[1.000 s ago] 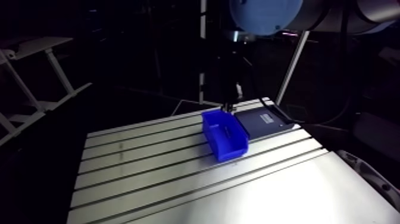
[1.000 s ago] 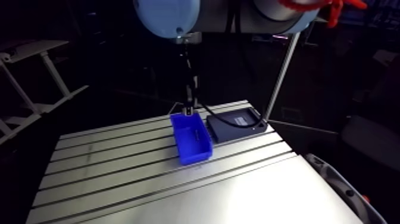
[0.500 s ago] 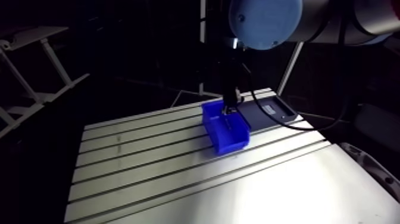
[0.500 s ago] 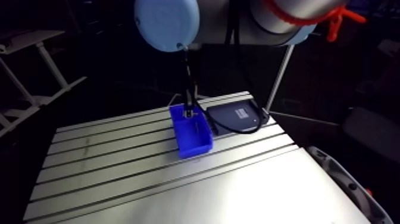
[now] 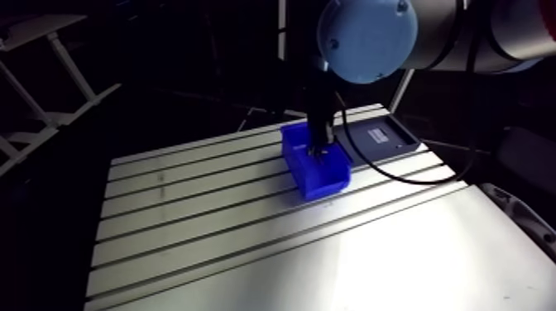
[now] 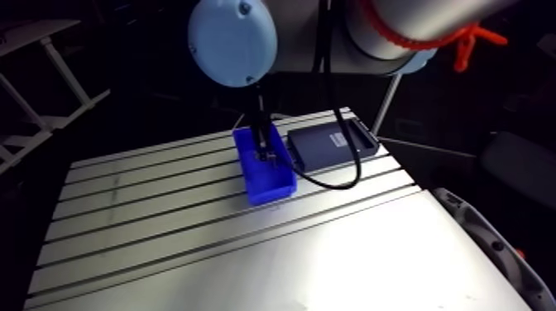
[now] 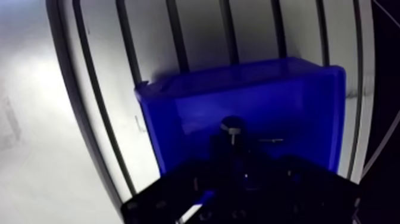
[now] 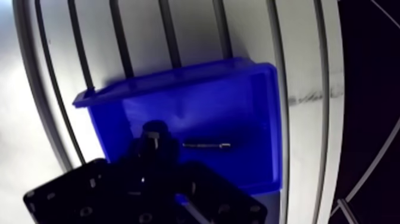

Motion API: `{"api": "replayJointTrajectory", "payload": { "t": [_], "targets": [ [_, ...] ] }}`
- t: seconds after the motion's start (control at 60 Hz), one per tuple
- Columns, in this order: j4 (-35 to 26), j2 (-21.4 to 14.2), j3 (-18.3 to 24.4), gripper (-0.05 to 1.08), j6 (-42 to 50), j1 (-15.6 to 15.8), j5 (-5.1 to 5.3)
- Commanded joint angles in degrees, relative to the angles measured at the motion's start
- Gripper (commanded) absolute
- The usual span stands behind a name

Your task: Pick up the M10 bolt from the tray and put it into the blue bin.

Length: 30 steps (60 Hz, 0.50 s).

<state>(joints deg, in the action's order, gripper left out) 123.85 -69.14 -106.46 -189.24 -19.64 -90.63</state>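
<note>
1. Table. The slotted aluminium table [image 5: 248, 248] lies under the gripper [image 7: 232, 143] and extends well out from it on all sides but one. Its slots run ahead of the gripper in parallel lines.

2. Tray. The dark, flat tray [image 5: 389, 136] lies off to one side of the gripper, just beside the blue bin [image 5: 324, 184]. The arm view does not show whether tray and bin touch. No loose parts can be made out on the tray.

3. Bin. The blue bin stands upright directly under the gripper, with its open top facing up. The wrist view shows the gripper set low over the bin interior, near one long wall. The greater part of the bin floor lies ahead of it and to one side.

4. Gripper. The fingers are dark and stand close together, clamped on a dark, round-ended part with a small bright glint. This part reads as the M10 bolt [image 8: 153, 132].

5. Bolt position. The bolt sits between the fingertips, above the bin floor and inside the outline of the bin.

6. Loose item. A thin, pale pin-like piece [image 8: 206, 145] lies flat on the bin floor, just beside the fingertips and apart from them.
</note>
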Motion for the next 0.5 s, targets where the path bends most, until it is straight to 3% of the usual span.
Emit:
{"api": "replayJointTrajectory", "payload": {
  "t": [0.017, 0.5],
  "targets": [
    [2.0, 1.7, -0.3, 1.01, 1.1, 0.1, -0.03],
    [3.6, 3.9, -0.3, 1.0, 3.0, 0.4, -0.03]
  ]
}}
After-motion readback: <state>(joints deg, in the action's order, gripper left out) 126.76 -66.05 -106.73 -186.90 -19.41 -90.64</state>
